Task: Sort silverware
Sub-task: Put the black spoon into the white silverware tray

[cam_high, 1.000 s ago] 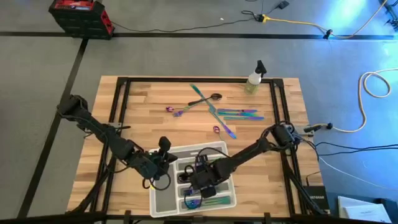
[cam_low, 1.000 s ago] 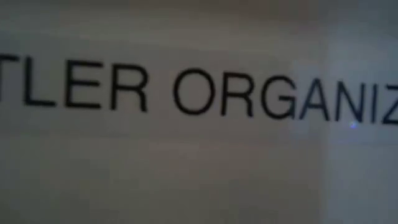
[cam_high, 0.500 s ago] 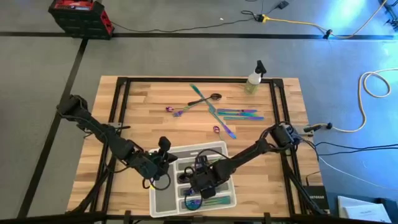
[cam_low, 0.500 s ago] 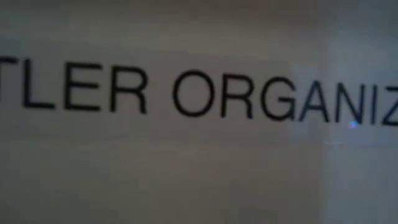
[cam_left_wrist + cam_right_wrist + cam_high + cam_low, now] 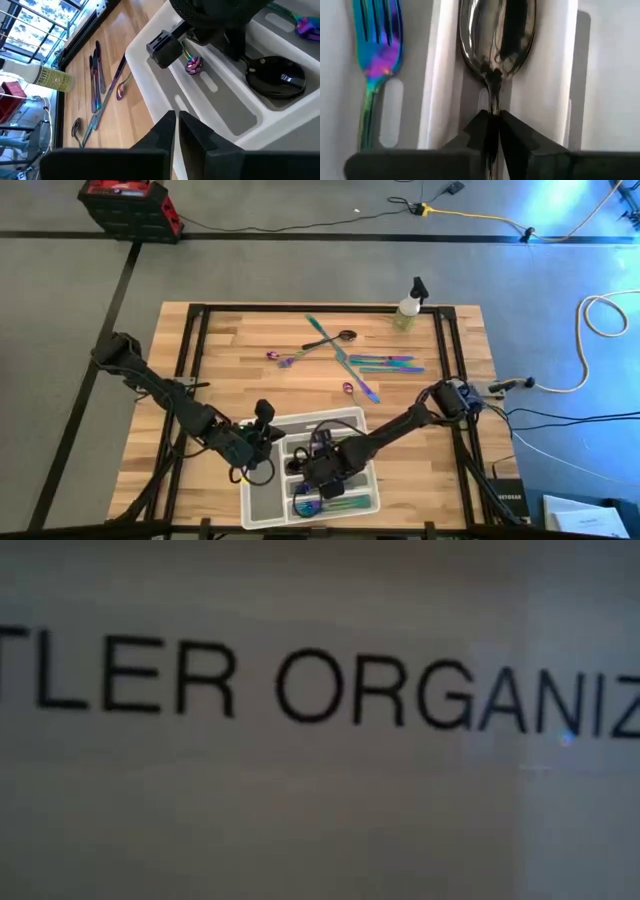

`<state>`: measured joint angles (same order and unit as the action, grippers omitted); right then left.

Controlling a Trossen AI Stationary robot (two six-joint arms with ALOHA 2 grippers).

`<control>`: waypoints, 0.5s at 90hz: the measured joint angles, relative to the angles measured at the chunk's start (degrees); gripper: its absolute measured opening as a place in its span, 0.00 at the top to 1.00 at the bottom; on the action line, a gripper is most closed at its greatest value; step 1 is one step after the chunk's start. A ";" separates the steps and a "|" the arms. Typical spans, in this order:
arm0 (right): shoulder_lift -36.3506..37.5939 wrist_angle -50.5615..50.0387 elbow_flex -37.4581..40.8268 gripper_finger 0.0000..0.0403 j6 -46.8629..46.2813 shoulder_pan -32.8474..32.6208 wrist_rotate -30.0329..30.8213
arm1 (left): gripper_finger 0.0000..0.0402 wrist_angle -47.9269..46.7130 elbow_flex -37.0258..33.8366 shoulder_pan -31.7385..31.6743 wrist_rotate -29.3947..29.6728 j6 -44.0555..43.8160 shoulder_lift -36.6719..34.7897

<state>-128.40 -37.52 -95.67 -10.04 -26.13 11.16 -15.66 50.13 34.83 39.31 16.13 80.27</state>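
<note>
1. The right gripper [image 5: 318,467] hangs low over the white tray [image 5: 262,500] at the bench's near edge. Its fingers [image 5: 512,134] are pinched on the slim handle of a dark spoon [image 5: 497,35]. The bowl lies in one of the tray's long slots, probably so the spoon lands lined up with the channel before it is let go.

2. The left gripper [image 5: 262,432] sits at the tray's left rim with its fingers [image 5: 165,127] pressed together on nothing. It looks parked there to stay out of the working arm's way.

3. The tray lies square against the near edge, between the two arms, which keeps every slot within reach of either one. The low view shows only printed lettering filling the frame, so it tells nothing about the grip.

4. In the slot beside the dark spoon lies an iridescent fork [image 5: 376,45], tines pointing the same way as the spoon's bowl. Each kind seems to get its own channel.

5. Unsorted silverware [image 5: 385,363] lies well apart from the tray, toward the far edge of the bench: crossed pieces and a short row of iridescent ones. A spray bottle [image 5: 409,307] stands at the far right corner.

6. Against the frame half a second back, the right arm's wrist has shifted slightly left over the tray. The left arm and the loose pieces lie as they did.
</note>
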 joint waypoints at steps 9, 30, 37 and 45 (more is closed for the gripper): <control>0.00 -0.06 -0.14 0.92 -0.05 0.05 -1.19 | 0.98 -0.50 0.00 0.00 -0.02 -0.76 0.00; 0.00 0.00 -0.14 0.92 -0.49 0.05 -3.33 | 0.98 -0.54 0.00 0.00 -0.02 -0.72 0.00; 0.00 0.00 -0.14 0.90 -0.95 0.03 -3.42 | 0.98 -0.59 0.00 0.00 -0.02 -0.29 0.00; 0.00 -0.02 -0.14 0.86 -1.96 0.03 -3.33 | 0.98 -0.60 0.00 0.01 -0.01 0.22 0.00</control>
<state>-128.40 -37.54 -95.81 -12.00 -26.11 7.83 -16.26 50.13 34.84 39.30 16.35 80.27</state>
